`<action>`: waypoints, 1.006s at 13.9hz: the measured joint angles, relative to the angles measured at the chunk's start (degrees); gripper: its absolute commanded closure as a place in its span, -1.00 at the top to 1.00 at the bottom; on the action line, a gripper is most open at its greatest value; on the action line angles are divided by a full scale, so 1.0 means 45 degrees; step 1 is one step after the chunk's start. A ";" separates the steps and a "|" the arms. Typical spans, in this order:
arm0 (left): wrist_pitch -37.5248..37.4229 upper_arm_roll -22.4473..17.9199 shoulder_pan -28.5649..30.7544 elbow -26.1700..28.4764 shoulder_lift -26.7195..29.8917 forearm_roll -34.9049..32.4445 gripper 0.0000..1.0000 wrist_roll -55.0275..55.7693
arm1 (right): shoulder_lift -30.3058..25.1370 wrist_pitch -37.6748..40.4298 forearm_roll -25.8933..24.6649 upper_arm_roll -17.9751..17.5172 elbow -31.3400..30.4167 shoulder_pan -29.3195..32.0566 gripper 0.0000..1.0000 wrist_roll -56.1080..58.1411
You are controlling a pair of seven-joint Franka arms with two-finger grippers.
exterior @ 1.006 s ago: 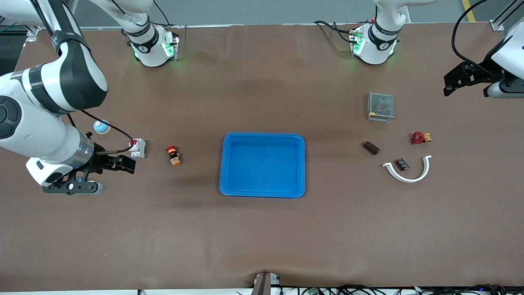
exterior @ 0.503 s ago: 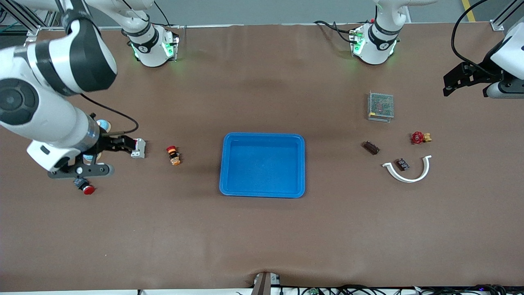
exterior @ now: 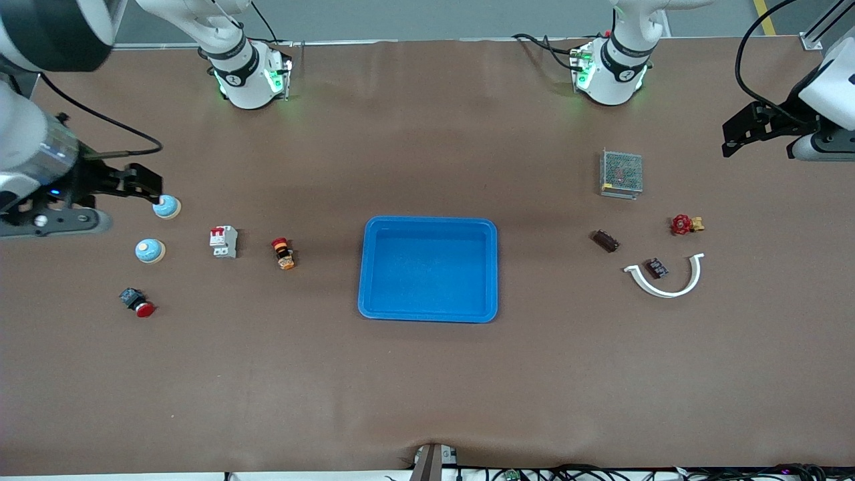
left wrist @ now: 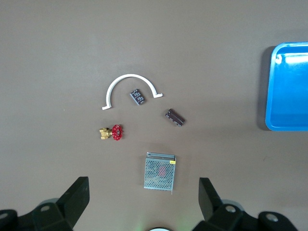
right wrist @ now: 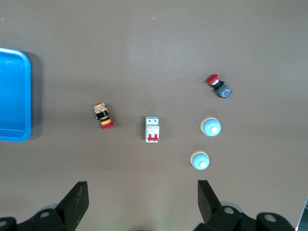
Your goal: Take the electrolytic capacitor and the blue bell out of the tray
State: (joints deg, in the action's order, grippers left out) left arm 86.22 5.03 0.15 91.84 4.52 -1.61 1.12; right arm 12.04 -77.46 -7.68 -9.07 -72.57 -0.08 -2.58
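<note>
A shallow blue plastic tray (exterior: 366,267) is seen at the middle of the brown tabletop (exterior: 427,387), with nothing in it. Toward the right arm's end, two small blue dome-shaped bells are found: one bell (exterior: 166,206) just beside the right hand (exterior: 143,187), the other bell (exterior: 149,250) nearer the front camera. Beside them lie a white circuit breaker with red switches (exterior: 224,241), a red push button (exterior: 138,302) and an orange-and-black button (exterior: 283,253). Toward the left arm's end, a dark brown cylindrical capacitor (exterior: 605,240) lies near a white curved plastic clip (exterior: 668,281), a red valve (exterior: 685,224) and a metal mesh box (exterior: 622,173). The left hand (exterior: 748,130) is held open above the tabletop's end; the right hand is likewise open, holding nothing.
</note>
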 measured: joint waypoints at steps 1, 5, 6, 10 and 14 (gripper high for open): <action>-0.0004 0.0002 0.0000 0.0006 0.0000 0.0000 1.00 0.0000 | -0.0259 0.0044 0.0109 0.0285 -0.0027 -0.0016 1.00 -0.0006; -0.0004 0.0039 -0.0009 0.0015 0.0000 0.0000 1.00 -0.0013 | -0.1689 -0.0008 0.0925 0.1549 -0.0721 0.0073 1.00 -0.0046; -0.0004 0.0135 -0.0008 0.0015 0.0000 0.0000 1.00 -0.0019 | -0.1906 -0.0094 0.0971 0.1701 -0.0908 0.0241 1.00 -0.0046; -0.0004 0.0397 -0.0008 0.0016 0.0000 0.0000 1.00 -0.0019 | -0.2278 -0.1529 0.1020 0.2023 -0.1895 0.0514 1.00 -0.0046; -0.0004 0.0395 0.0038 0.0049 0.0000 0.0000 1.00 -0.0019 | -0.2635 -0.2060 0.1022 0.2172 -0.2467 0.0517 1.00 -0.0063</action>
State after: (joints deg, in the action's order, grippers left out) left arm 86.20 6.81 0.32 92.06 4.52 -1.61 1.03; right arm 0.18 -86.73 -3.08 0.70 -83.67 2.25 -2.87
